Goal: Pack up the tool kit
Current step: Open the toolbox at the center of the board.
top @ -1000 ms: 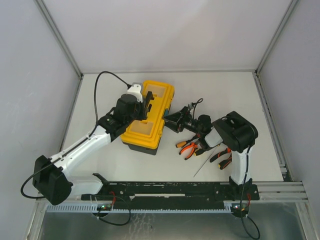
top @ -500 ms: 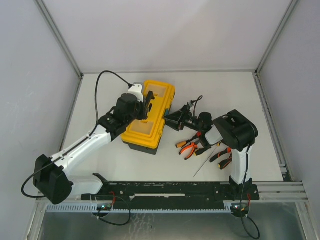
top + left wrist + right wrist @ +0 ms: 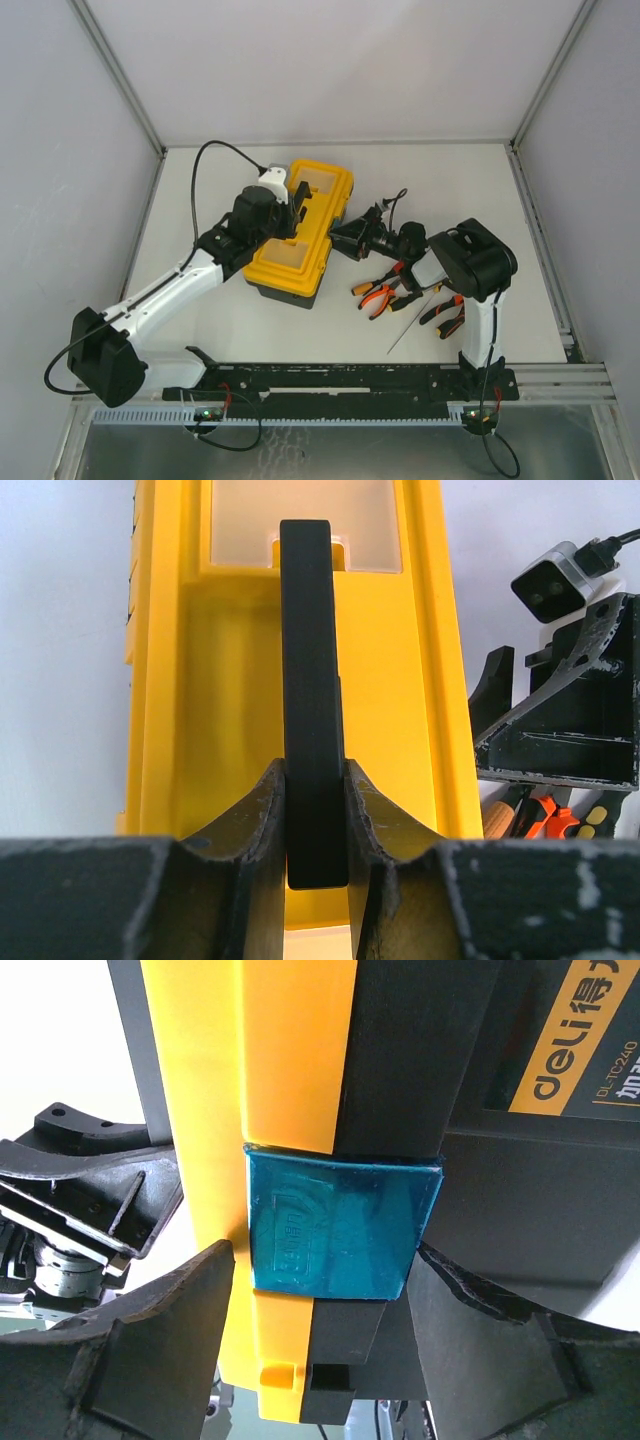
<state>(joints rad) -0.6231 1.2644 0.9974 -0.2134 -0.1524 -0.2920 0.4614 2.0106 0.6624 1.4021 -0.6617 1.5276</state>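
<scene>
With the toolbox [image 3: 298, 232] mid-frame in the top view, steadied by the left tool [image 3: 315, 810] clenched on its black handle [image 3: 308, 630], the released right tool [image 3: 325, 1255] straddling the teal latch [image 3: 335, 1225] should catch its free edge squarely and lever gently.

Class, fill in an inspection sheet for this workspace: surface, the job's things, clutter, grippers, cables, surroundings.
Surface: white table, with loose tools on its right part.
Job's things: toolbox, yellow lid down, teal latch on its side. Outside the box are orange-handled pliers, a second pair and a screwdriver.
Clutter: nothing seen.
Grippers: left gripper shut on the black handle; right gripper open, one finger on either side of the latch.
Cables: black cable loops behind the left arm; a thinner one by the right wrist.
Surroundings: white walls, metal corner posts.
</scene>
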